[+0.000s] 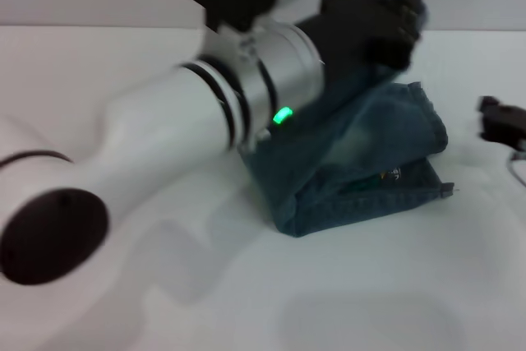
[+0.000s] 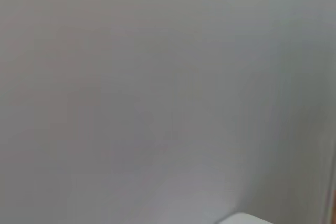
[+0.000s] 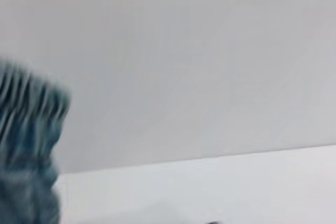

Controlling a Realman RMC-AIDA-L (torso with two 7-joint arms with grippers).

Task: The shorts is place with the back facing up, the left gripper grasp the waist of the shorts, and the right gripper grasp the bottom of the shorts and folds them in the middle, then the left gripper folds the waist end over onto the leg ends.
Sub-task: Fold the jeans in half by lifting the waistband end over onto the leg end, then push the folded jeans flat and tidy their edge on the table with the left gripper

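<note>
Denim shorts (image 1: pixel 362 162) sit on the white surface (image 1: pixel 246 302), partly folded, with the lower layers flat and the top portion pulled up off them into a raised flap. The left gripper (image 1: pixel 366 26) is at the top of that raised flap, a dark blurred mass wrapped in or pressed against the fabric; the cloth appears pinched there, but the jaws themselves are smeared and mostly covered by denim, so the exact grip point is hard to make out. The left arm (image 1: pixel 164 137), white with black rings and a green light, crosses in front of the shorts and hides their near-left part. The fold edge and a small label are visible at the bottom layer of the shorts. The right gripper (image 1: pixel 503 121) is held above the surface well apart from the shorts, cut off by the frame edge; cannot tell if its jaws are spread or pressed together. The left wrist view shows only blank grey wall and a sliver of white. The right wrist view catches a blurred denim edge (image 3: pixel 29 150) at one side, cut off, above the surface.
</note>
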